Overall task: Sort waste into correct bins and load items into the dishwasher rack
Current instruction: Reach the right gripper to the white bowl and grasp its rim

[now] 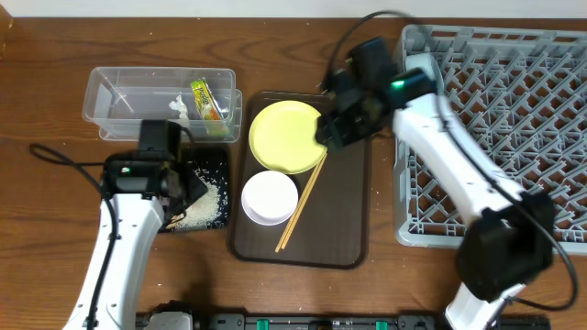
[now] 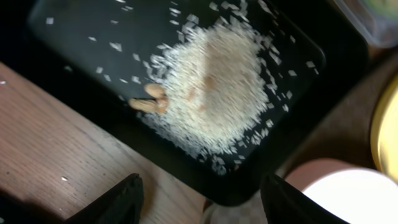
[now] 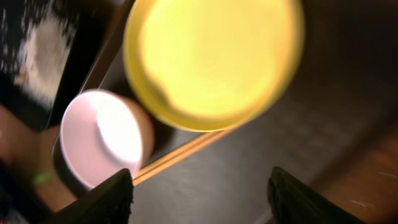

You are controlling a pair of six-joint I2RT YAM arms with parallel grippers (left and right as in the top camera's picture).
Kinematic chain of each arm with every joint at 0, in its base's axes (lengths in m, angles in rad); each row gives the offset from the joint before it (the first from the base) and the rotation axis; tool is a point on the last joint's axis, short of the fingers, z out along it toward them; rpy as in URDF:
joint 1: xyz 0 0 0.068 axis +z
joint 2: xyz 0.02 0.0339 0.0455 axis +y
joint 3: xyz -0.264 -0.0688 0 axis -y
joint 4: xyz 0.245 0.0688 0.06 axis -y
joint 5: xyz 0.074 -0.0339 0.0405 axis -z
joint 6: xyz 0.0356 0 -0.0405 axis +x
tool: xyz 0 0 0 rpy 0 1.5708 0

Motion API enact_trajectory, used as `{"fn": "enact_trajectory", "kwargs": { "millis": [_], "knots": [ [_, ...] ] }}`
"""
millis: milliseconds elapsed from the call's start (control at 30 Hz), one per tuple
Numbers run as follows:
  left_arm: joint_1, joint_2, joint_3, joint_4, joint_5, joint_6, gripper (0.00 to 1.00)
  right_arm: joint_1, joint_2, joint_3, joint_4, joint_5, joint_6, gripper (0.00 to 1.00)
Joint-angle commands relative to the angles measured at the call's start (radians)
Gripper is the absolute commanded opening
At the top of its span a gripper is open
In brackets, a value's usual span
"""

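Left gripper [image 2: 202,202] hung over the black tray [image 1: 218,163], jaws spread wide and nothing between them. Under it lay the rice [image 2: 211,93], a loose whitish heap with stray grains scattered across the tray floor and a couple of tan bits at its left edge. The tray sat on the table [image 1: 55,229], just left of the brown tray [image 1: 348,211].

Behind the black tray was the clear tub [image 1: 119,92]. The wrapper [image 1: 208,99] lay in its right end, and the tissue [image 1: 179,108] was in there too, just left of the wrapper.

Over on the brown tray, the yellow plate [image 1: 284,136] sat at the far end and the white bowl [image 1: 269,197] just in front of it. The chopsticks [image 1: 303,202] lay slantwise, running from the plate's right rim down past the right side of the bowl.

Right gripper [image 3: 199,199] was poised above the plate's far right edge — fingers wide apart and holding nothing. Its wrist view was blurred, but plate, bowl and chopsticks all showed below the open fingers.

The rack [image 1: 495,119] stood at the right of the table, just beside the brown tray, with the right arm reaching across its near left corner.
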Motion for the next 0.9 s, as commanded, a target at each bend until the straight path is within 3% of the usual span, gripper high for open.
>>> {"fn": "enact_trajectory", "kwargs": {
  "millis": [0, 233, 467, 867],
  "knots": [
    [0.027, 0.005, -0.002, -0.005, -0.011, -0.026, 0.63, 0.075, 0.066, -0.002, -0.013, -0.048, -0.036, 0.64],
    [0.027, 0.005, -0.002, -0.005, -0.011, -0.026, 0.63, 0.179, 0.172, -0.002, -0.038, -0.011, -0.036, 0.63],
    [0.027, 0.005, -0.002, -0.005, -0.011, -0.026, 0.63, 0.208, 0.222, -0.002, -0.021, -0.011, -0.013, 0.31],
    [0.027, 0.005, -0.002, -0.005, -0.011, -0.026, 0.63, 0.243, 0.232, -0.014, -0.014, 0.0, -0.013, 0.28]
  ]
}}
